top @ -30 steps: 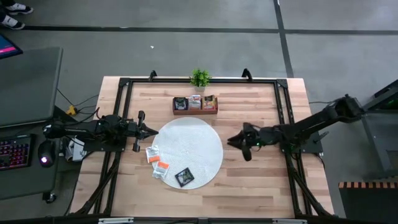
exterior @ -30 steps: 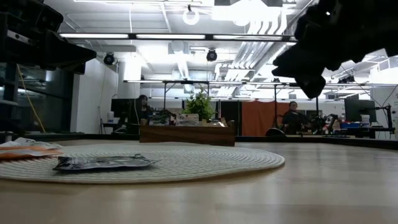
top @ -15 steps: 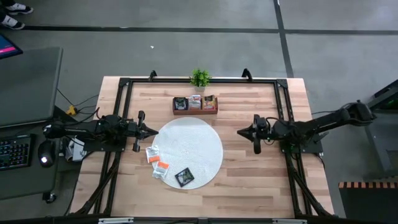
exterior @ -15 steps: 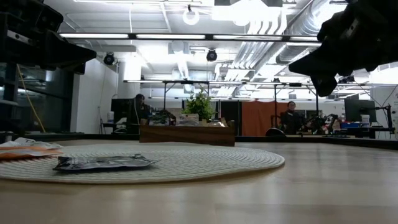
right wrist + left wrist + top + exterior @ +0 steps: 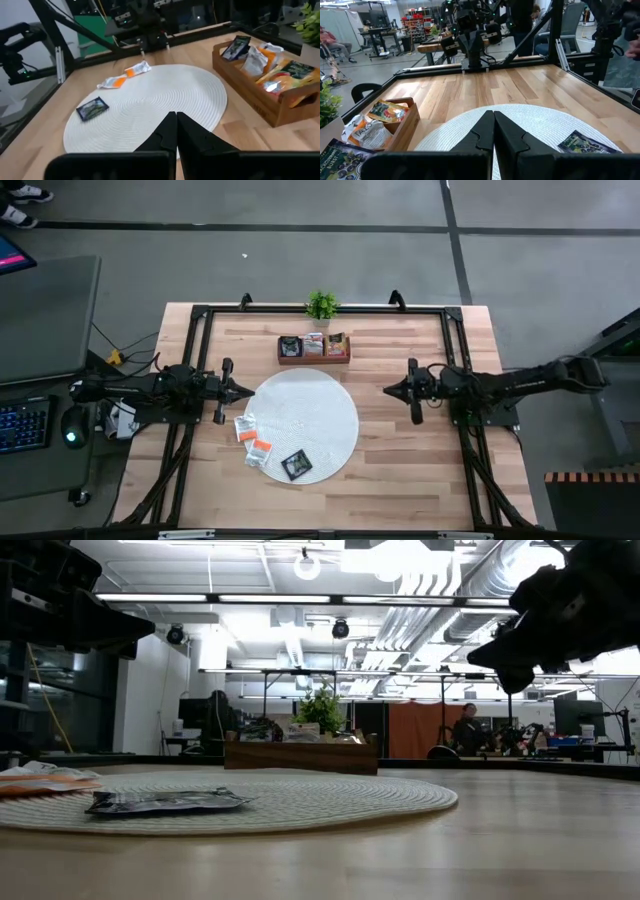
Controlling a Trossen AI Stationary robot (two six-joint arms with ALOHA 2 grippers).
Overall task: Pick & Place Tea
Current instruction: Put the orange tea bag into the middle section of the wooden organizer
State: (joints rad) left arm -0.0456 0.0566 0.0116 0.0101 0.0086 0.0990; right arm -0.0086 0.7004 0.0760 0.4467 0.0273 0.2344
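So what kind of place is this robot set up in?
Probably a robotics lab or workshop. The wooden table sits in a black metal frame on a bare concrete floor, a backlit keyboard rests on a desk beside it, and the low view shows open ceiling ducts and more workbenches behind.

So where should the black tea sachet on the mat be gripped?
The black sachet lies flat on the mat, near its edge. Probably best from straight above, pinching two opposite edges, since no side stands up. The left gripper is nearer.

Black sachet (image 5: 587,143) partly hidden by the gripper's body in the left wrist view.
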